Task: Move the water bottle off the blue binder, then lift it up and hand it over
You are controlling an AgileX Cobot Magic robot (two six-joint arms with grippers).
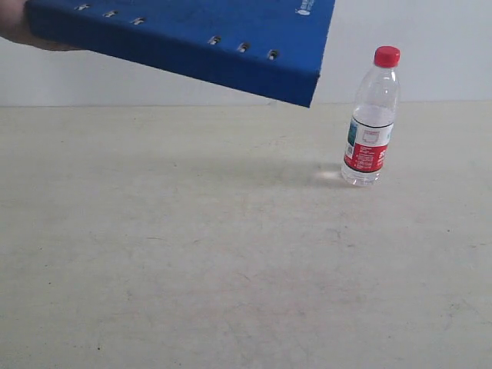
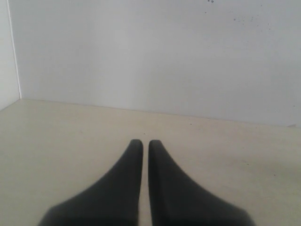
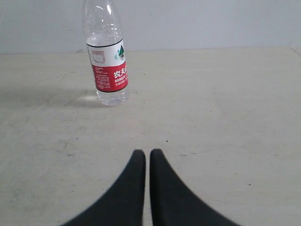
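Though the task pairs them, the water bottle [image 1: 370,123] and the blue binder [image 1: 192,38] are well apart: the bottle stands upright on the pale desk [image 1: 192,254], red cap [image 1: 387,55] on. The binder hangs tilted in the air above the desk, up and to the left of the bottle in the exterior view. A sliver of a person's hand [image 1: 15,27] grips the binder at the picture's edge. A faint shadow lies on the desk beneath it.

In the right wrist view the bottle [image 3: 109,61] stands ahead of the right claw [image 3: 143,153] and off its centre line, well clear of the tips. That claw is closed to a thin slit, holding and touching nothing. The left claw [image 2: 142,143] is likewise drawn together with only a narrow gap, gripping nothing, and it faces bare desk and a plain wall [image 2: 155,56].

The binder's upper and left parts are cut off by the frame, as is most of the hand. In the right wrist view the bottle's cap is cropped away. The white logo near the binder's corner is too small to read.
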